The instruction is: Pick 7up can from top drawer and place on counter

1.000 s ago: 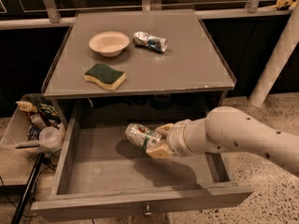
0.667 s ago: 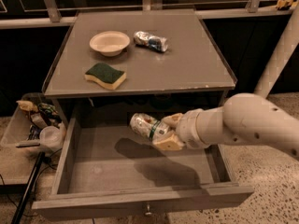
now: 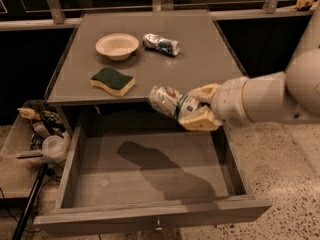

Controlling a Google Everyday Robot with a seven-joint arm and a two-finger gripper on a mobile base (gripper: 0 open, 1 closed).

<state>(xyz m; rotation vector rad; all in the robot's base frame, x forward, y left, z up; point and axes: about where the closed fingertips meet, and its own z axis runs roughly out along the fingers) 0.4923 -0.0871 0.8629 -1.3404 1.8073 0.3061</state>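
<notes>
My gripper (image 3: 194, 108) comes in from the right and is shut on the 7up can (image 3: 167, 102), a white-and-silver can with a green band. The can lies tilted in the fingers, held in the air above the open drawer (image 3: 150, 174), level with the front edge of the counter (image 3: 200, 59). The drawer's floor is bare and shows the shadow of the arm and can. The small metal knob (image 3: 158, 227) shows on the drawer's front panel.
On the counter stand a white bowl (image 3: 117, 46), a green-and-yellow sponge (image 3: 113, 80) and a silvery item with blue marks (image 3: 161, 43). A bin of clutter (image 3: 37, 134) sits on the floor to the left of the drawer. A railing runs behind the counter.
My gripper has lifted the can from low inside the drawer up to the level of the counter's front edge. The things on the counter have not moved.
</notes>
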